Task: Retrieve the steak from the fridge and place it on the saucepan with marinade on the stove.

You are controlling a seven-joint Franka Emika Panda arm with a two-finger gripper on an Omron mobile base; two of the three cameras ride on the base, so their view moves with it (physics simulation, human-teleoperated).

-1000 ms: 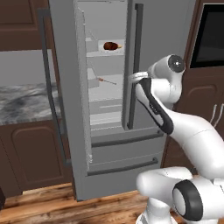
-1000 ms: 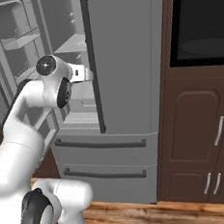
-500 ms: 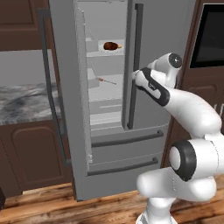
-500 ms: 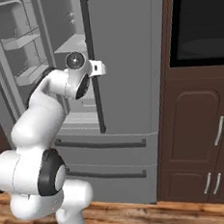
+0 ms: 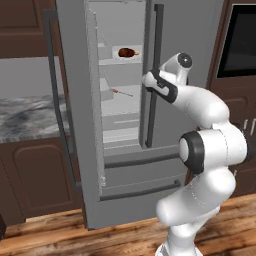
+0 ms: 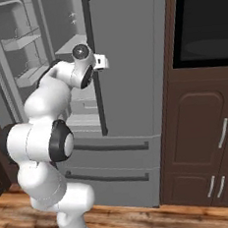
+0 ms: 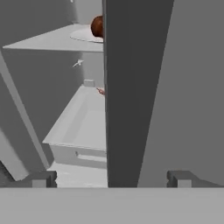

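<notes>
Swinging my arm up toward the fridge (image 5: 125, 165), my wide, empty jaws (image 7: 111, 178) now straddle the edge of the fridge's right door, ready to grip it.

We see a warm brown wood-plank floor (image 6: 195, 219) underfoot. Dark brown panelled cabinet doors (image 6: 202, 142) with slim silver handles stand on the right, below a black glass built-in oven (image 6: 204, 26). On the left, a grey marbled stone countertop (image 5: 25, 117) tops another dark brown base cabinet (image 5: 40, 177).
</notes>
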